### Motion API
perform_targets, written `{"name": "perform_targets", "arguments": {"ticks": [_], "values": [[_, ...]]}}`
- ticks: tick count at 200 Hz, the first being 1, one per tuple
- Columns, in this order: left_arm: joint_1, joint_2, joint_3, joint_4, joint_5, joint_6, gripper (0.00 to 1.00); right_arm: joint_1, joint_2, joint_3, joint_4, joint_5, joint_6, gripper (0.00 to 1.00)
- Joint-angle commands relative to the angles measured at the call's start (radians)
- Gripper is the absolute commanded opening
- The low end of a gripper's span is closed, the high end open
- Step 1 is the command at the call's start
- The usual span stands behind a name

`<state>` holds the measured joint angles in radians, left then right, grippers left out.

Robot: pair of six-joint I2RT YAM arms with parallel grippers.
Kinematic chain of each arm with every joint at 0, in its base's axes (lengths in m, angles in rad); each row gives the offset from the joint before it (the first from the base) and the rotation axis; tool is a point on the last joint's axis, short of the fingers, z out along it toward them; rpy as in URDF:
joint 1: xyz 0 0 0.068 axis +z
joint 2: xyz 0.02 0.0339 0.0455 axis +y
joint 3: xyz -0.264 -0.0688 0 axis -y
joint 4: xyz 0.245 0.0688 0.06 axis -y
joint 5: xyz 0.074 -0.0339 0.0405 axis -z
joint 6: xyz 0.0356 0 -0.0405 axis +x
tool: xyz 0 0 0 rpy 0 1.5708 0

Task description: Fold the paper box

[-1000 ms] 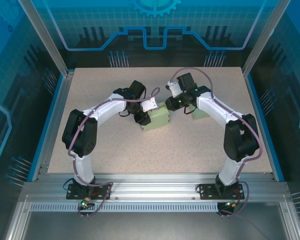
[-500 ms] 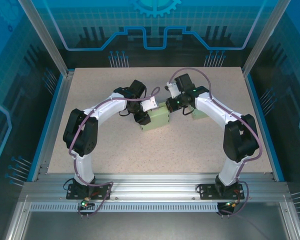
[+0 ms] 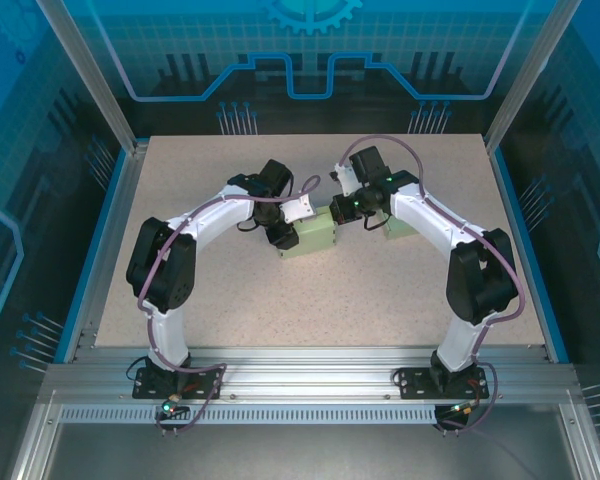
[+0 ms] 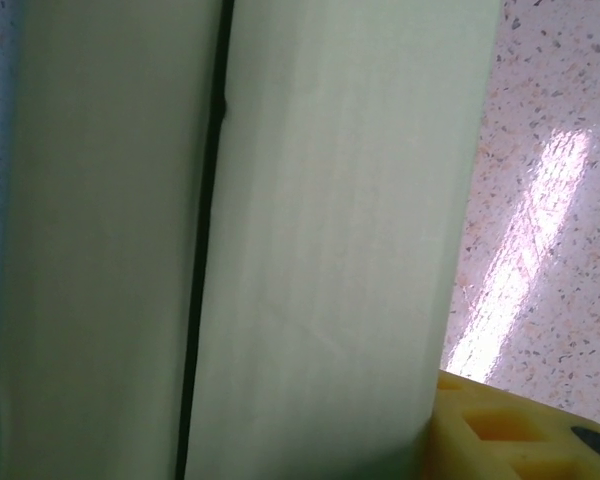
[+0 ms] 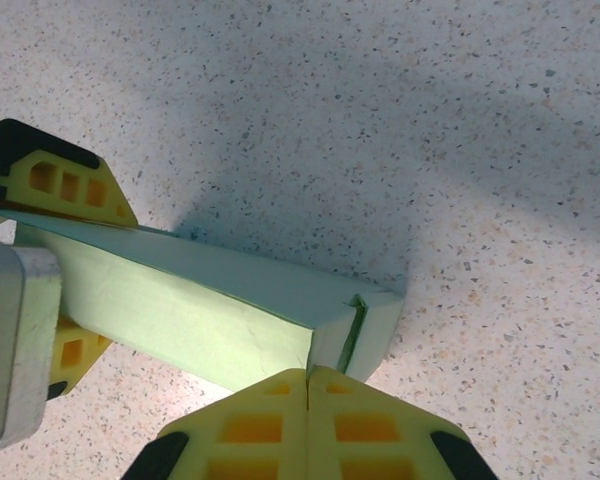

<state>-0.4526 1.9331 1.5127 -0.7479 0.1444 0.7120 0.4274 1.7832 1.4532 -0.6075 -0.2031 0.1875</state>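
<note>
Item: paper box (image 3: 312,238), pale green, lying near the middle of the table (image 3: 230,300), long side running roughly from 8 to 2 o'clock in the top view. Condition: it appears largely closed into a flat, oblong form, with one dark seam along its length in the left wrist view; a small end flap at its 2 o'clock corner looks not quite flush in the right wrist view. Left fingers (image 5: 68,182): at the 9 o'clock end of the box, standing part-way apart with the box between them, one finger on each face, and so judged to be holding it steady. Right fingers (image 5: 250,430): at the 2 o'clock corner, pressed fully together with nothing visible between them, tips just beside the loose end flap. Change noted: a second ago the right fingers had a slight gap, which has now closed completely; both arms and the box sit almost where they were. Meaning for the task: closed fingers make a blunt pusher, so the likely step in hand is pressing or tucking that end flap while the left side braces the box. Also present: a second pale green piece (image 3: 400,226) at 3 o'clock of the box, partly under the right arm; what it is cannot be told.
</note>
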Motion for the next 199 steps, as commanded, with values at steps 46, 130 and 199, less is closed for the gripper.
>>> {"name": "perform_targets", "arguments": {"ticks": [46,130,199], "values": [[0.012,0.120,0.034,-0.047,-0.006,0.049,0.51,0.040,-0.012,-0.046,-0.019,-0.157,0.033,0.00],[0.033,0.164,0.096,-0.102,0.025,0.061,0.53,0.041,0.019,-0.076,-0.021,-0.079,0.023,0.00],[0.037,0.060,0.050,-0.045,0.006,0.006,0.79,0.042,0.009,-0.077,-0.013,-0.064,0.033,0.00]]}}
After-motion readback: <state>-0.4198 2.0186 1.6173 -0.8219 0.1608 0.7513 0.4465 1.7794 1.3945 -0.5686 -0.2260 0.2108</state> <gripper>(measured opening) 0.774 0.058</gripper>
